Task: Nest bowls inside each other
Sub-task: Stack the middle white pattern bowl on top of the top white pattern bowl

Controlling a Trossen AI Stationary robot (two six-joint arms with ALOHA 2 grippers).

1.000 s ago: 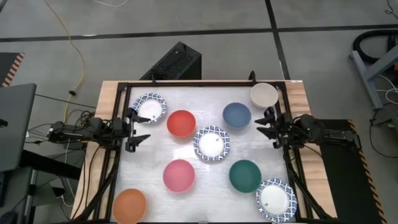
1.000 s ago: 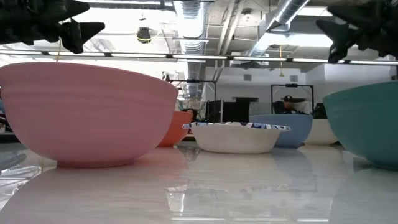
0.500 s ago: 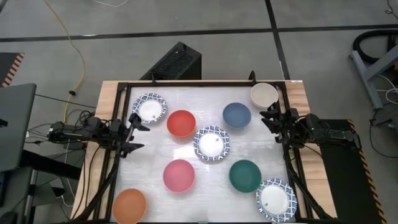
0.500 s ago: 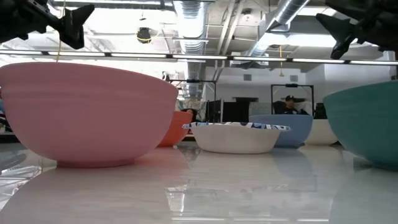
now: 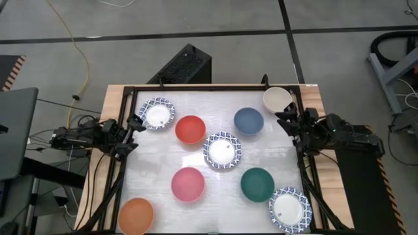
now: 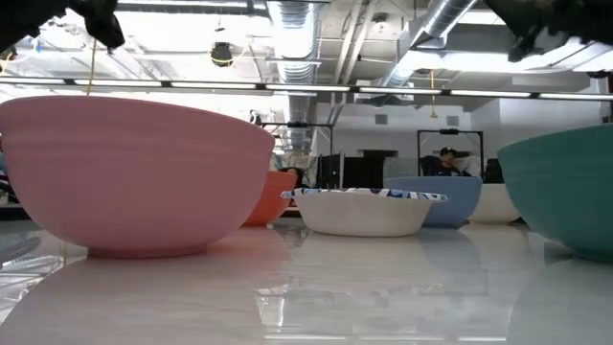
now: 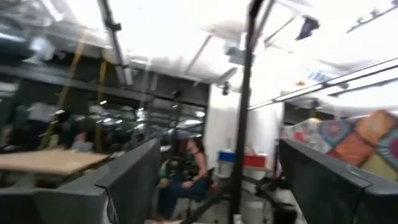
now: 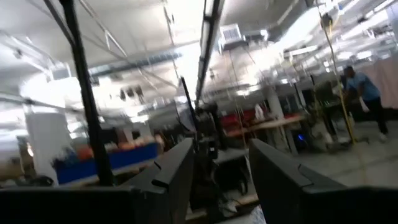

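Nothing nested yet — nine bowls sit apart on the worktop [image 5: 196, 153]. Left pincer [image 5: 132, 134] gapes beside the patterned bowl [image 5: 157, 113]; right pincer [image 5: 287, 122], fingers apart, just below the cream bowl [image 5: 277, 99]. Best grip one rim squarely, lift clear.

No writing, label, brand or number can be read anywhere — not in any view.
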